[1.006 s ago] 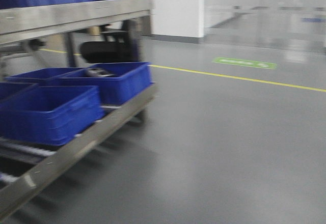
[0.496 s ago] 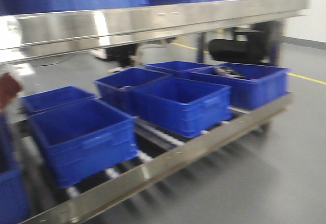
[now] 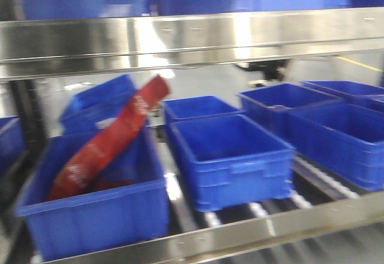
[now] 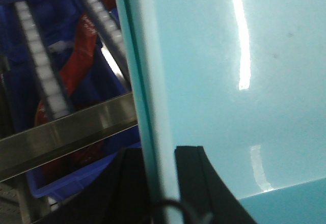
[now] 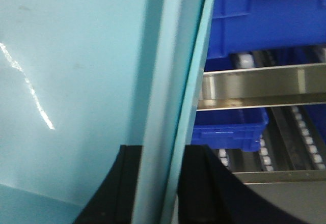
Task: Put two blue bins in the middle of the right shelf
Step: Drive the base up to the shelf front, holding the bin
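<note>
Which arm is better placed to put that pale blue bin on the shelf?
Neither alone: the left gripper and right gripper each clamp the rim of the pale blue bin, so reaching the shelf likely needs both.

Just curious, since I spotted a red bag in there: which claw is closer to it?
Left, probably. The left claw grips the pale bin with the red bag just beyond; the right claw faces only dark blue bins.
</note>
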### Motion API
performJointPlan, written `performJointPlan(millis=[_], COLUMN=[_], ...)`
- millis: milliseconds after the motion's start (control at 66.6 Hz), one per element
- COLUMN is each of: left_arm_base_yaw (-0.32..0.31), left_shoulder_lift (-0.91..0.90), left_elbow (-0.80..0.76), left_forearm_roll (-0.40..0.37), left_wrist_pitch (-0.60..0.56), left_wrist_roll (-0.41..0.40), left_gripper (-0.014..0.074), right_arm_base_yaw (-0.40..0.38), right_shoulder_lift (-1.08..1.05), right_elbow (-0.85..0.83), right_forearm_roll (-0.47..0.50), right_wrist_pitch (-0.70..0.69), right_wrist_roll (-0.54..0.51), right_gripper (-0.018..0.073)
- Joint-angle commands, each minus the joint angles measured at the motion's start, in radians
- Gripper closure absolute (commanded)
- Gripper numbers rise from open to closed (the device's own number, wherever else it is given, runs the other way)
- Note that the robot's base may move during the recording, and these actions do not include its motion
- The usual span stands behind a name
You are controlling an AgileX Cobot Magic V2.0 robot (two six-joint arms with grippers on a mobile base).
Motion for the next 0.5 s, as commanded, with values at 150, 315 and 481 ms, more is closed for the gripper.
performJointPlan(millis=[150,315,481], left_arm_base_yaw=[-0.007,-0.007,-0.007], left_shoulder_lift=[-0.022,-0.022,-0.022], left_elbow=[-0.017,-0.017,-0.017], left_forearm_roll=[-0.015,-0.015,-0.015], left_wrist_pitch=[-0.066,-0.066,-0.066], left_wrist_roll=[0.017,0.017,0.017], left_gripper=[0.0708,0.0708,0.0708], right_arm_base_yaw=[0.000,0.000,0.000], right_shoulder_lift=[-0.012,-0.012,-0.012], right_elbow=[-0.015,-0.015,-0.015], right_forearm_roll=[0.008,0.008,0.008], right_wrist_pitch=[-0.090,-0.090,-0.090], right_wrist_roll=[-0.003,-0.003,-0.003], right_gripper=[0.0712,0.0712,0.0712])
